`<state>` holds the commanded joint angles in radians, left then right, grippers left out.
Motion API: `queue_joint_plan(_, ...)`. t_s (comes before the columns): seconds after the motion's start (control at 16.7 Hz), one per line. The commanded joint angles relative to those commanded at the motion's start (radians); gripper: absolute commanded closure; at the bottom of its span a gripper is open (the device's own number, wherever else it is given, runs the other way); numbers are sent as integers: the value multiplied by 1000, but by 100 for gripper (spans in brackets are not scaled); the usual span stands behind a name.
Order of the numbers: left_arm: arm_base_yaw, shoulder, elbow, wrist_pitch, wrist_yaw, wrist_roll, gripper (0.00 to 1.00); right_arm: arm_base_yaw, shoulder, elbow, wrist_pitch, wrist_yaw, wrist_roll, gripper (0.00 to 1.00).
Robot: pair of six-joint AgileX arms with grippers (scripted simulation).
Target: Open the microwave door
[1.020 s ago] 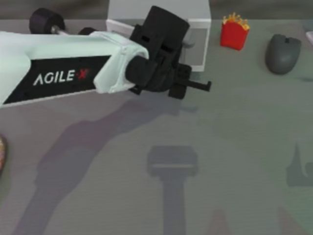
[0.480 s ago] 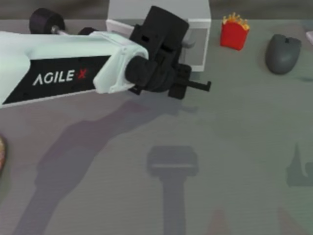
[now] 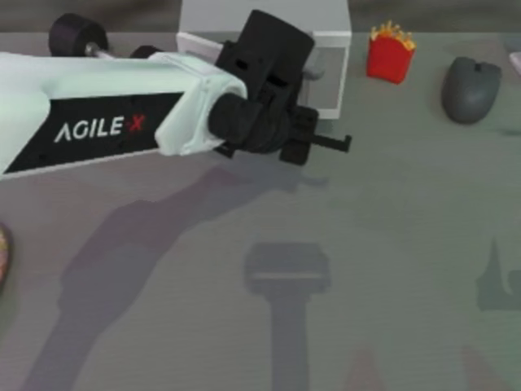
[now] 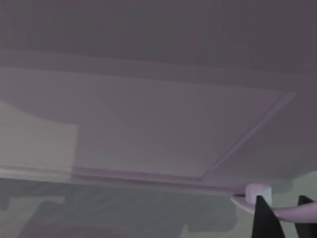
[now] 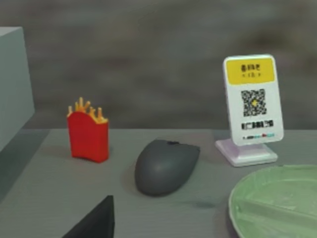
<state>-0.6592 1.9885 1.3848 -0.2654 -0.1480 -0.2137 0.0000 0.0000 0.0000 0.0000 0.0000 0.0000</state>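
The light grey microwave (image 3: 260, 15) stands at the table's back middle. My left arm (image 3: 106, 114) reaches across from the left, and its black wrist covers most of the oven's front. In the left wrist view the microwave door (image 4: 138, 129) with its pale window fills the picture. My left gripper (image 4: 282, 218) is shut on the silvery handle bar (image 4: 287, 212), with the two dark fingertips (image 4: 262, 220) close together on either side of it. My right gripper is out of the top view. Only one finger (image 5: 94, 223) shows in its wrist view, far out to one side.
A red fries box (image 3: 391, 53) and a dark grey mouse (image 3: 470, 88) sit right of the microwave. A QR-code stand (image 5: 250, 106) and a green plate (image 5: 277, 203) lie further right. A black dumbbell (image 3: 77, 37) lies at the back left.
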Motion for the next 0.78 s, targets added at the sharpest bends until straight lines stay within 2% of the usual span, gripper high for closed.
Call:
queue_joint_plan(0.3,0,0,0,0,0,0,100,0,0,0,0,0,0,0)
queue_joint_plan(0.78,11,-25,-36,17,32,39,100,0,0,0,0,0,0,0)
